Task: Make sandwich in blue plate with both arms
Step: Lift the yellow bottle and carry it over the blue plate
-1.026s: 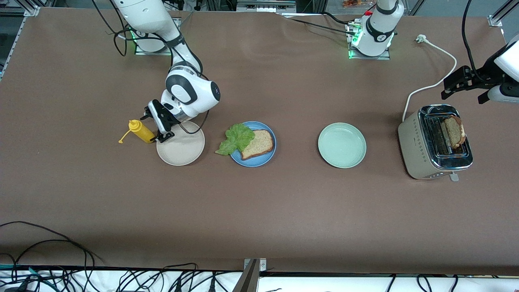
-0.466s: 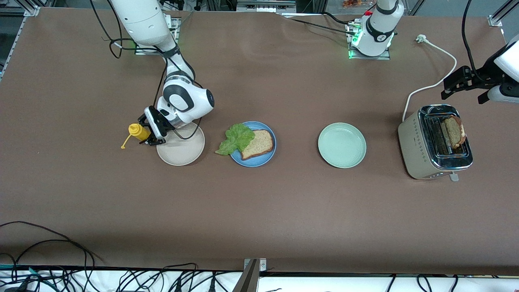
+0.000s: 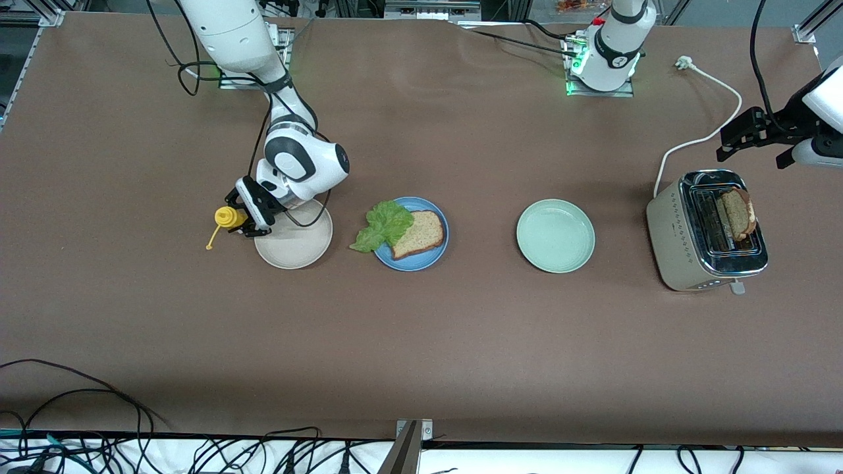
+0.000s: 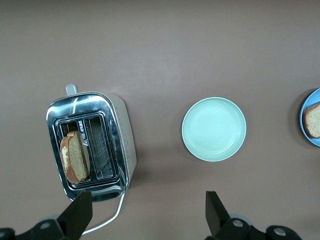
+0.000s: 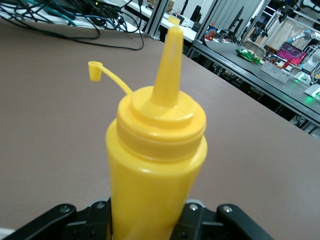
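Observation:
The blue plate (image 3: 428,260) lies mid-table with one bread slice (image 3: 419,234) on it and a lettuce leaf (image 3: 382,225) overlapping the slice and hanging over the rim. A second slice (image 3: 736,214) stands in the toaster (image 3: 685,243). My right gripper (image 3: 245,220) is shut on a yellow squeeze bottle (image 3: 226,217) beside the cream plate (image 3: 296,247). In the right wrist view the bottle (image 5: 155,165) fills the space between the fingers. My left gripper (image 3: 722,148) waits open and empty above the table near the toaster, whose slice (image 4: 75,159) shows in its wrist view.
A mint-green plate (image 3: 555,236) lies between the blue plate and the toaster. The toaster's white cord (image 3: 705,135) runs toward the left arm's base. The bottle's tethered cap (image 3: 209,246) hangs loose. Cables lie along the table's edge nearest the front camera.
My right gripper slid from over the cream plate's rim to the yellow bottle and closed on it, and the bottle has tipped up. The left arm has not moved.

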